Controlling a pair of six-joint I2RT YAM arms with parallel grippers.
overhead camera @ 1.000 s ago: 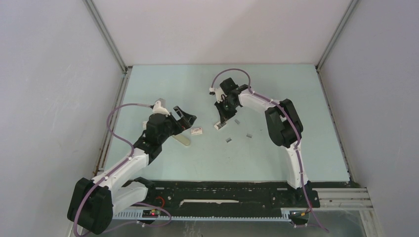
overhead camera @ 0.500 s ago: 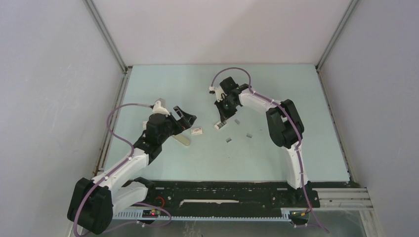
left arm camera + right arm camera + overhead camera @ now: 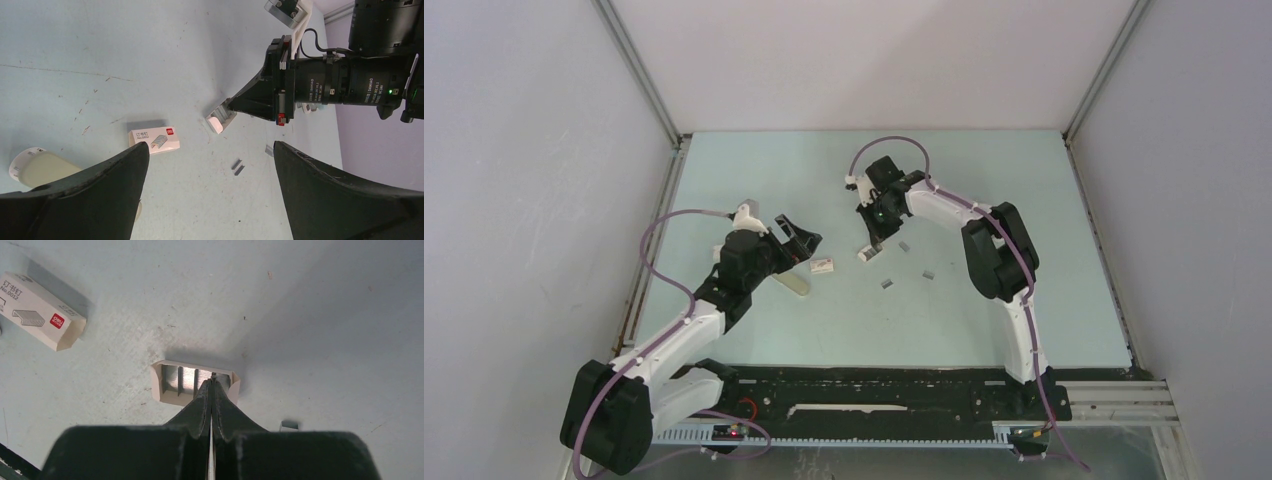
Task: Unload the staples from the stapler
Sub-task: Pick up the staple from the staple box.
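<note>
Right wrist: right end effector (image 3: 212, 383) pinched together, tips inside open tray (image 3: 157, 382) of staples (image 3: 186, 379).
Left end effector (image 3: 211, 146): jaws spread wide, hovering above tabletop (image 3: 100, 50).
Loose staples (image 3: 887, 284): on tabletop, near tray.

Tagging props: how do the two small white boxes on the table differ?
The printed box is closed, staple drawing and red logo up; the open box shows silvery staples inside. The printed box lies untouched; the shut right gripper has its tips at the open box's rim. Both are small, white, on the table.
</note>
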